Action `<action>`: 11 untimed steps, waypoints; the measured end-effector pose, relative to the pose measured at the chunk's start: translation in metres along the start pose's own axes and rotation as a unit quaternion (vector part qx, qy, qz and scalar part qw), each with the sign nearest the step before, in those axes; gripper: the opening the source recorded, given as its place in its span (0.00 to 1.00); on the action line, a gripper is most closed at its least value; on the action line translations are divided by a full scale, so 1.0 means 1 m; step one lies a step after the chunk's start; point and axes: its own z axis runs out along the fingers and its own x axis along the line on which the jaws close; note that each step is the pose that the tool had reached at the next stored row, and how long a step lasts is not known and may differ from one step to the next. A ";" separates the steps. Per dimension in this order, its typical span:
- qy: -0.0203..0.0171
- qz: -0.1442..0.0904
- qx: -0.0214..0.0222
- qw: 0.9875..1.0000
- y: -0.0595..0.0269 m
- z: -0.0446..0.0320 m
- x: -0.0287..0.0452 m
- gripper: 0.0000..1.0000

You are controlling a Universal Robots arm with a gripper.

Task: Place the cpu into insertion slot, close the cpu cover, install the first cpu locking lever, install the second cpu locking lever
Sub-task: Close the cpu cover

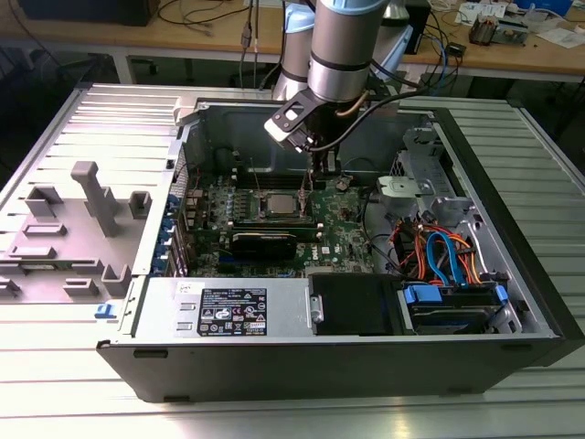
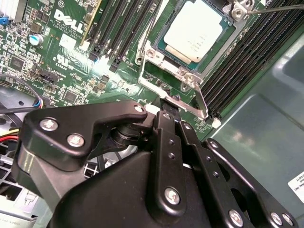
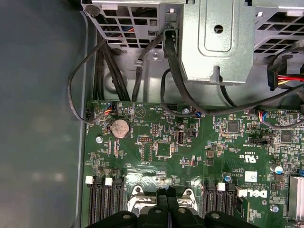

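Note:
The cpu lies flat in the insertion slot, its pale silver top facing up. The cpu cover is a silver frame standing open beside it. One thin wire locking lever runs along the socket's side, and another reaches away past its far corner. The cover's free edge sticks out from the socket corner, right beside my fingertips. My gripper is shut, its black fingers pressed together, hanging just over that corner. In the exterior view the gripper stands at the socket's right edge.
The green motherboard sits inside an open computer case. Long black memory slots flank the socket. A coin battery and black cables lie near a metal drive cage. Coloured cables fill the case's right side.

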 end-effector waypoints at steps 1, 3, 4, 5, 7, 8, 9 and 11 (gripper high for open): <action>0.000 0.000 0.000 1.000 -0.0004 0.0000 0.0000 0.11; 0.000 0.000 0.000 1.000 -0.0016 0.0000 0.0001 0.11; 0.000 0.000 0.000 1.000 -0.0019 0.0000 0.0001 0.11; 0.000 0.000 0.000 1.000 -0.0023 0.0000 0.0001 0.11; 0.000 0.000 0.000 1.000 -0.0034 0.0000 0.0002 0.11; 0.000 0.000 0.000 1.000 -0.0041 0.0000 0.0002 0.11; 0.000 0.000 0.000 1.000 -0.0045 0.0001 0.0003 0.11; 0.000 0.000 0.000 1.000 -0.0059 0.0001 0.0003 0.11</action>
